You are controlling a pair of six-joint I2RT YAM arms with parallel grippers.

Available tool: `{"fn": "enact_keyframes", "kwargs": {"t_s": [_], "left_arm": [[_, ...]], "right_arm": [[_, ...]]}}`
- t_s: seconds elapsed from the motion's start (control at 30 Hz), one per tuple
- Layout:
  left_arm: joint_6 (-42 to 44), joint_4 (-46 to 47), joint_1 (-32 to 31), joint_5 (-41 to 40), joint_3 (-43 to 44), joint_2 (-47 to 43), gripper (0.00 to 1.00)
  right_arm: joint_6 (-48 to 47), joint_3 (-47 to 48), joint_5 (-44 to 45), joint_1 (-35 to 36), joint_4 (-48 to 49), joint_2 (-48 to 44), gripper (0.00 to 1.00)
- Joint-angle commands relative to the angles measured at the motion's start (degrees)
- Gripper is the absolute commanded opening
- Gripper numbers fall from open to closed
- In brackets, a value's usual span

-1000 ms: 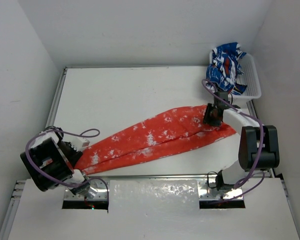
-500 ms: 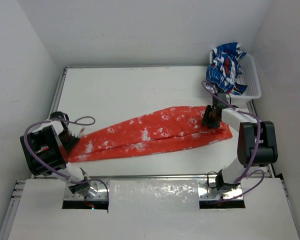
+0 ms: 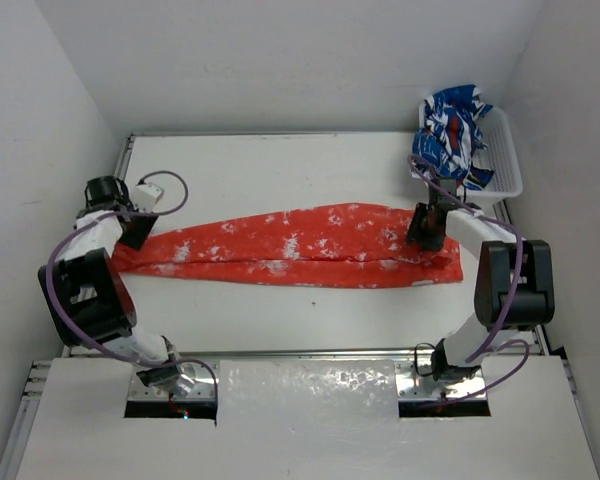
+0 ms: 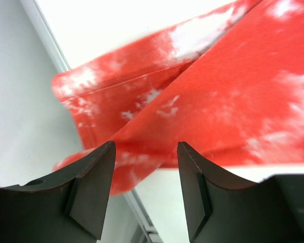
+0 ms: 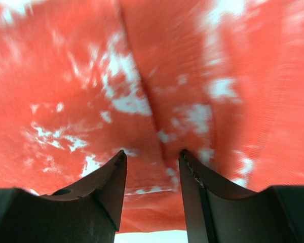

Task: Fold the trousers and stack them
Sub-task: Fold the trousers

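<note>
Trousers (image 3: 300,245) lie stretched along the tabletop (image 3: 280,180); left gripper (image 4: 145,148) and right gripper (image 5: 152,153), jaws spread, probably must pinch the ends to fold.

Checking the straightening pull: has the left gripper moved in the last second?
Yes. The left gripper went away from the table's near edge, toward the far wall.

Trousers (image 3: 300,245) span the table (image 3: 280,170) left to right at mid-depth. Wide bare strip behind them and a narrower one in front, both passable. Basket (image 3: 508,165) with heaped garment (image 3: 450,130) blocks the far right corner, right gripper (image 3: 425,228) near it. Left gripper (image 3: 130,232) sits near the left wall (image 3: 40,150), tight there.
</note>
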Motion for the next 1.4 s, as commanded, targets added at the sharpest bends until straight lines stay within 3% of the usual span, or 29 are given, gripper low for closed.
{"fn": "enact_keyframes", "kwargs": {"t_s": [0.0, 0.17, 0.3, 0.43, 0.57, 0.83, 0.87, 1.0, 1.17, 1.37], "left_arm": [[-2.77, -9.14, 3.52, 7.34, 9.01, -5.03, 0.5], [-4.54, -20.65, 13.2, 10.71, 20.1, -0.3, 0.5], [-2.43, -21.73, 15.92, 5.0, 20.11, 5.06, 0.5], [-5.32, -22.17, 19.52, 6.74, 24.22, 11.82, 0.52], [-6.73, -23.22, 20.15, 15.6, 25.82, 14.3, 0.53], [-8.05, -18.65, 19.97, 21.16, 23.19, 16.32, 0.53], [-7.96, -17.96, 19.97, 21.51, 22.84, 16.15, 0.51], [-6.39, -15.32, 19.97, 23.53, 20.46, 13.69, 0.28], [-3.13, -11.89, 19.53, 26.52, 16.6, 8.77, 0.15], [-1.55, -11.71, 19.44, 26.61, 15.89, 5.6, 0.01]], "right_arm": [[-1.36, 3.74, 0.78, -2.99, -1.37, -4.87, 0.45], [-0.39, 4.71, -0.36, -5.37, -5.59, -7.86, 0.51], [2.5, 3.92, -2.64, -9.14, -10.33, -8.57, 0.64], [4.18, 2.69, -2.39, -11.79, -12.98, -8.74, 0.67], [5.06, 1.37, -2.3, -12.49, -12.45, -9.62, 0.68], [7.34, -0.22, -4.75, -13.11, -8.41, -8.04, 0.71], [7.52, -0.3, -4.85, -13.11, -8.23, -7.34, 0.71], [6.82, -0.13, -3.71, -13.11, -7.8, -5.84, 0.72], [7.34, -0.39, -3.7, -13.11, -5.77, -4.44, 0.72], [5.94, 2.42, 2.35, -13.02, -14.37, -5.92, 0.73]]}}
